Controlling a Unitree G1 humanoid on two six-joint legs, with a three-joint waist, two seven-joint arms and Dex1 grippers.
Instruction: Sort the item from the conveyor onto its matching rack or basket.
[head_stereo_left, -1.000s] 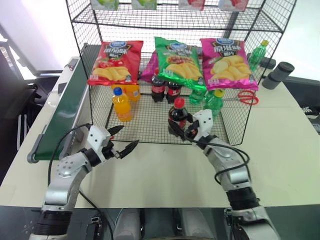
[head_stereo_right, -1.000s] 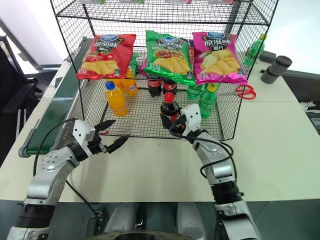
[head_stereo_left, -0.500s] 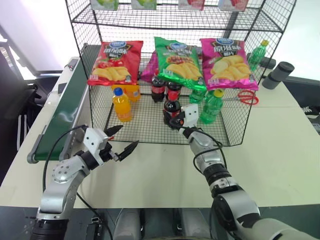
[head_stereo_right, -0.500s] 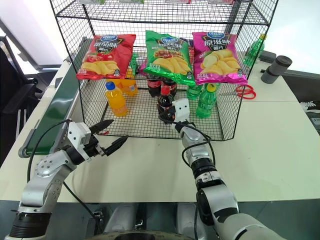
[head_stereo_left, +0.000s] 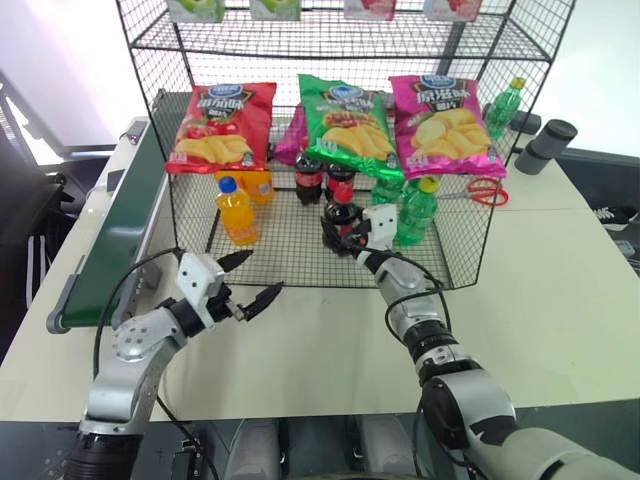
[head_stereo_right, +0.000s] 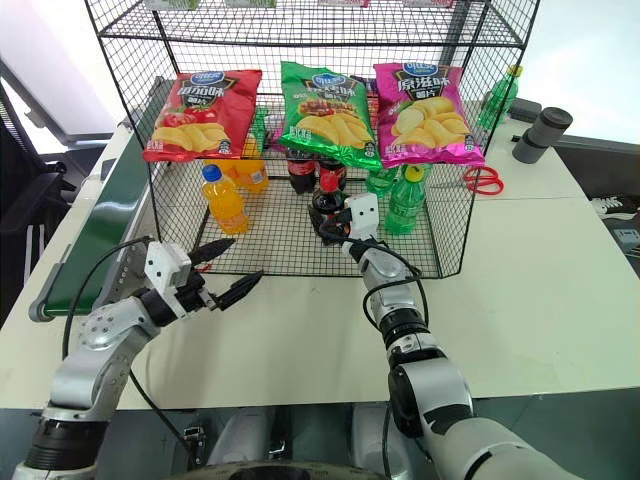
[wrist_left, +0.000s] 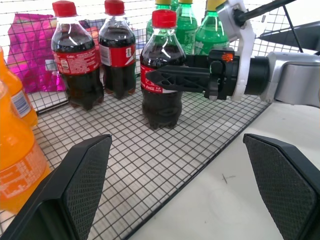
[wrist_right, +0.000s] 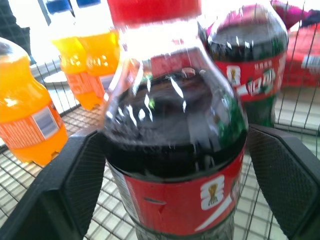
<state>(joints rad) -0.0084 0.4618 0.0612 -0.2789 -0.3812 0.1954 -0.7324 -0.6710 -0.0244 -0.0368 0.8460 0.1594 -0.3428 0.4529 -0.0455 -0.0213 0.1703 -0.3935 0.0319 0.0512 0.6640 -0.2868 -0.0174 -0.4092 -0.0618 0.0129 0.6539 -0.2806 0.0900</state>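
Right gripper (wrist_left: 175, 79) carried bottle (wrist_left: 162, 70) into rack (head_stereo_left: 300, 262); bottle now upright on floor tier, fingers loosened either side. Left gripper (head_stereo_left: 250, 280) open, empty. Your bottle: full, weighty, slick, stiff; grip at label.

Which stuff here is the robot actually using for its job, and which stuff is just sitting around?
For the job:
- cola bottle, standing on the rack's bottom tier
- right hand, around that bottle
- black wire rack

Just sitting around:
- green conveyor
- orange drink bottle
- chip bags
- red scissors
- green bottles
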